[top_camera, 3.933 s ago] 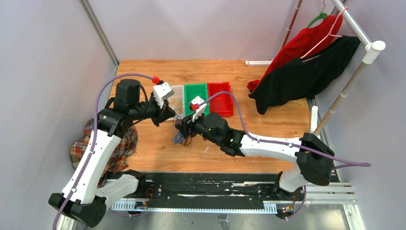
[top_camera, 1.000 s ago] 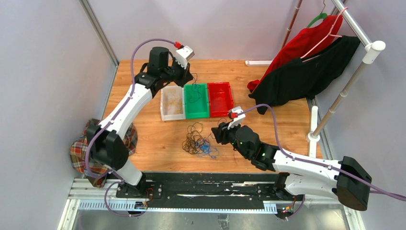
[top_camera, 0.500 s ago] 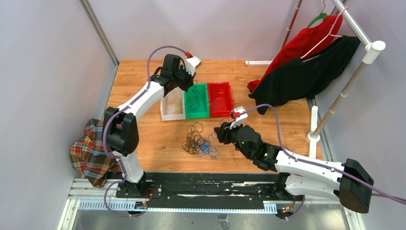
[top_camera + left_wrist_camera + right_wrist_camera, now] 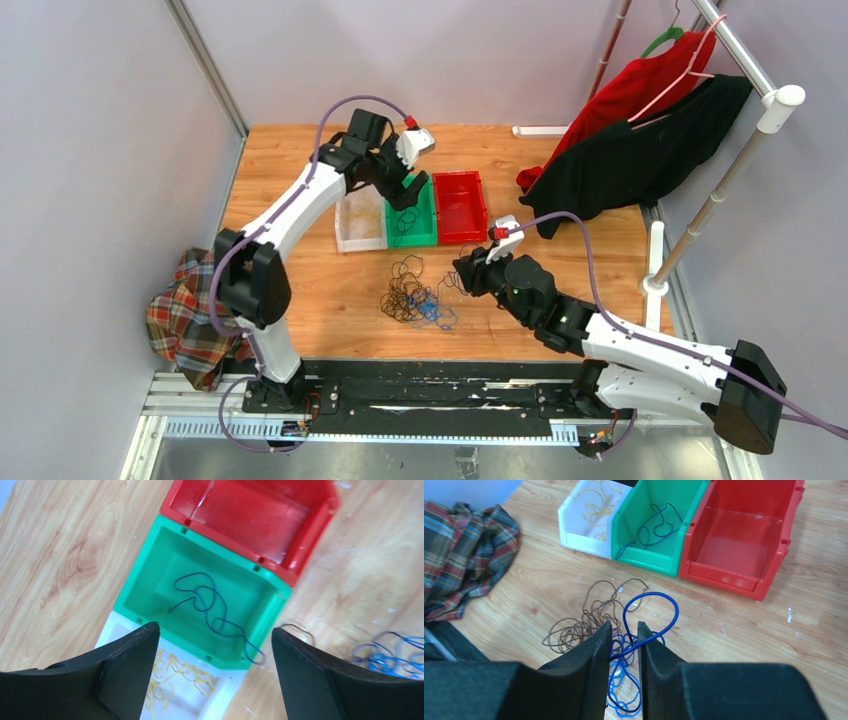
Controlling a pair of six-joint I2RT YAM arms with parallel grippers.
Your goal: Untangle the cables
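Cables (image 4: 412,300) are heaped on the table (image 4: 310,300) right at the right hand (image 4: 624,626), a blue loop straddled by its narrowed fingers, grip unconfirmed; the open left hand (image 4: 215,630) is held far off, over the green bin (image 4: 131,600).

Right gripper (image 4: 624,629): jaws narrowly parted, blue cable (image 4: 676,611) running between them, its loop at 1 o'clock. Dark cables (image 4: 589,617) tangled at 10 o'clock. White bin (image 4: 584,547), green bin (image 4: 649,562), red bin (image 4: 724,577) at 12 o'clock. Plaid cloth (image 4: 464,550) far at 10 o'clock
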